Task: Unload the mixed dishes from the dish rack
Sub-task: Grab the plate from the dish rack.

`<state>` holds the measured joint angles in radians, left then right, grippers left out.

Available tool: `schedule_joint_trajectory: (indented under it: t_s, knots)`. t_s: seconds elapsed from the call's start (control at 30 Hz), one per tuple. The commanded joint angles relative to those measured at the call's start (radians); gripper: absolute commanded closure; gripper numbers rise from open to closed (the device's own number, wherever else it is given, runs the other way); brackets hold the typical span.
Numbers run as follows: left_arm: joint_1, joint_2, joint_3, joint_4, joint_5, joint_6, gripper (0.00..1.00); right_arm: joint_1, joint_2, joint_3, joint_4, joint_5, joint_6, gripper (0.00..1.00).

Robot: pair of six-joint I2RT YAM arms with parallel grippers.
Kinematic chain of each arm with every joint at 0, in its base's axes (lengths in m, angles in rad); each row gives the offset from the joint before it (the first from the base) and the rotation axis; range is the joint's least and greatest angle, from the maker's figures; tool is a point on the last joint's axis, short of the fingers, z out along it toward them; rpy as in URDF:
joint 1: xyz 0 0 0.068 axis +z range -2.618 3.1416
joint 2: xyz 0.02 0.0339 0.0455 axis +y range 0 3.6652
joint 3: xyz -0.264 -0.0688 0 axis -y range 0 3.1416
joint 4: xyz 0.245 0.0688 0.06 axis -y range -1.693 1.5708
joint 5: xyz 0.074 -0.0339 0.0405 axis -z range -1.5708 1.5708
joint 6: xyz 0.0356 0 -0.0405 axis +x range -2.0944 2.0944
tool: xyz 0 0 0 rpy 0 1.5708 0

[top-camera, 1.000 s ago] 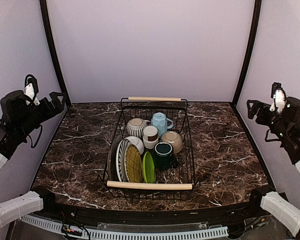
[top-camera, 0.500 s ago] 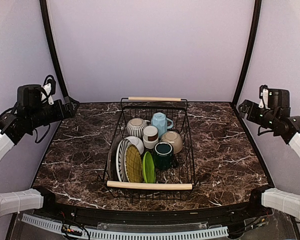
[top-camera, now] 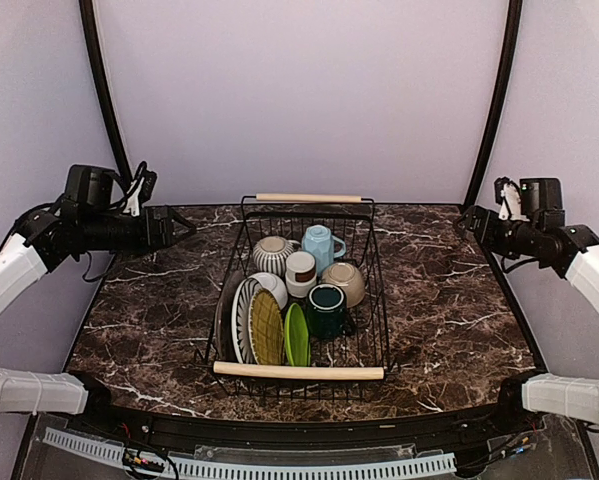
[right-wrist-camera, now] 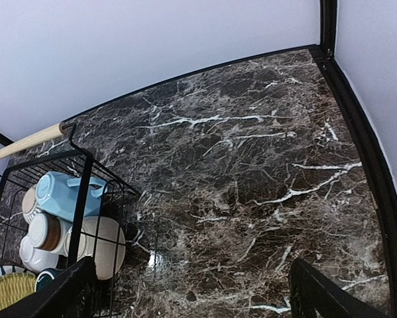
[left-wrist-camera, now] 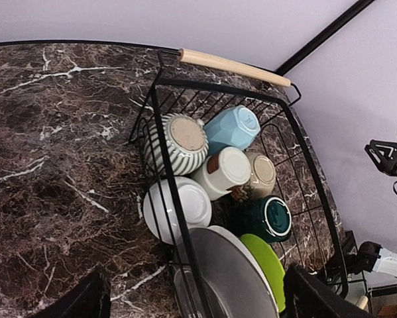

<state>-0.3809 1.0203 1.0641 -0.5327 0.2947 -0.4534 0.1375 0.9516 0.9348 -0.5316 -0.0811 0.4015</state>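
Gaping empty, left end effector (top-camera: 182, 228), right end effector (top-camera: 465, 221)

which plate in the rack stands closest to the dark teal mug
The bright green plate, rightmost in the row, beside the dark-teal mug; the olive plate and the rest stand further left.

On the table (top-camera: 449, 300), the dish rack (top-camera: 299, 371) holds plates (top-camera: 266, 327) (on edge) before the mugs (top-camera: 319, 245).
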Motion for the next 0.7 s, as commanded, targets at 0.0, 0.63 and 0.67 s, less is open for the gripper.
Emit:
schedule_joint_trajectory:
  t_s: [0.0,0.63,0.67]
  knots:
    - [-0.105,0.0,0.074,-0.074,-0.005,-0.04,0.11,0.008,0.013,-0.012,0.039,-0.11,-0.013,0.01]
    - [-0.654,0.293,0.338,-0.456,-0.698,-0.22,0.19,0.008,0.05,-0.068,0.083,-0.127,-0.023,0.01]
    - [-0.667,0.312,0.342,-0.462,-0.713,-0.225,0.22,0.008,0.052,-0.071,0.085,-0.129,-0.021,0.01]
